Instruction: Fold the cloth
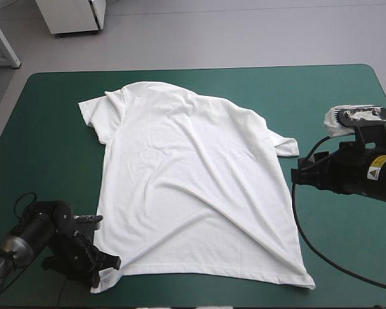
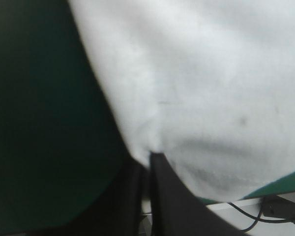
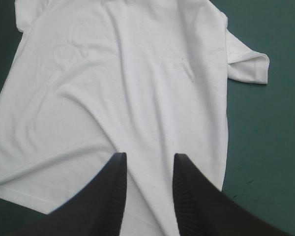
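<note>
The white T-shirt (image 1: 193, 174) lies spread flat on the teal-green cover, collar toward the far left, hem along the near edge, with long creases across its body. My left gripper (image 1: 106, 264) is at the hem's near left corner. In the left wrist view, the left gripper (image 2: 150, 156) is shut on the T-shirt (image 2: 201, 88), whose edge is pinched at the tips. My right gripper (image 1: 301, 172) is at the shirt's right side, just below the right sleeve (image 1: 283, 145). In its own view, the right gripper (image 3: 148, 160) is open over the T-shirt (image 3: 137, 88), near the sleeve (image 3: 248, 64).
The teal-green cover (image 1: 51, 148) shows on both sides of the shirt and beyond the collar. The hem lies close to the table's near edge (image 1: 199, 302). The table's far edge (image 1: 199, 69) runs behind the collar.
</note>
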Controlling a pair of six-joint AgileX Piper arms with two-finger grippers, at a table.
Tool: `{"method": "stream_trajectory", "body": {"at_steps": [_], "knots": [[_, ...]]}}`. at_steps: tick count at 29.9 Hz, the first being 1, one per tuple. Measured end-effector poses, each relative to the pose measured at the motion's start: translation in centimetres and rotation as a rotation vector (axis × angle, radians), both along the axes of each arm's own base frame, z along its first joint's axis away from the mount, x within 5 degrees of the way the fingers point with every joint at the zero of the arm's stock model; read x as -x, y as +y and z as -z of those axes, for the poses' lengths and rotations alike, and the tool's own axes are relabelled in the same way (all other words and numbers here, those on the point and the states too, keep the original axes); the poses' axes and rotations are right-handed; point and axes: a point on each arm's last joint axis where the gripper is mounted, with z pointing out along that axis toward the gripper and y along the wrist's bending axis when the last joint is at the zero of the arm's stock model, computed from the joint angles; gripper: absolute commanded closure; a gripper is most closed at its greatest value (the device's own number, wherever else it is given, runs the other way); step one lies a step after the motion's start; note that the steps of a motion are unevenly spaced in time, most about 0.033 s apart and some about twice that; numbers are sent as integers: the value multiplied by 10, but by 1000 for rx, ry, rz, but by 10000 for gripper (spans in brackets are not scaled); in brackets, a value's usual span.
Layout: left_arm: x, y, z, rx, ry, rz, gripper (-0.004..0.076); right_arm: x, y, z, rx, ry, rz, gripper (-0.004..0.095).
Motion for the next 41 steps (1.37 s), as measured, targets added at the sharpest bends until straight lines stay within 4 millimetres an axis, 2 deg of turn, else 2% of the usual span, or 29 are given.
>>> {"method": "stream_trajectory", "body": {"at_steps": [6, 9, 13, 16, 18, 23, 31, 34, 41], "knots": [[-3, -1, -2, 12, -9, 6, 733, -4, 1, 2, -11, 20, 15, 592], [-7, -3, -5, 20, -31, 3, 733, -16, 6, 11, 7, 64, 14, 524], [-14, -4, -12, 28, -65, 3, 733, -45, 16, 40, 73, 181, -7, 420], [-18, -4, -17, 32, -85, 3, 733, -64, 23, 69, 122, 286, -20, 412], [-19, -5, -19, 33, -94, 3, 733, -68, 25, 91, 150, 359, -24, 412], [-20, -5, -20, 34, -97, 3, 733, -60, 22, 148, 217, 546, -28, 412], [-20, -5, -20, 34, -97, 3, 733, -41, 17, 204, 254, 708, -41, 414], [-20, -5, -20, 35, -97, 3, 733, -34, 17, 215, 242, 758, -43, 414], [-20, -5, -20, 36, -97, 2, 733, -27, 17, 226, 225, 806, -46, 414]]}}
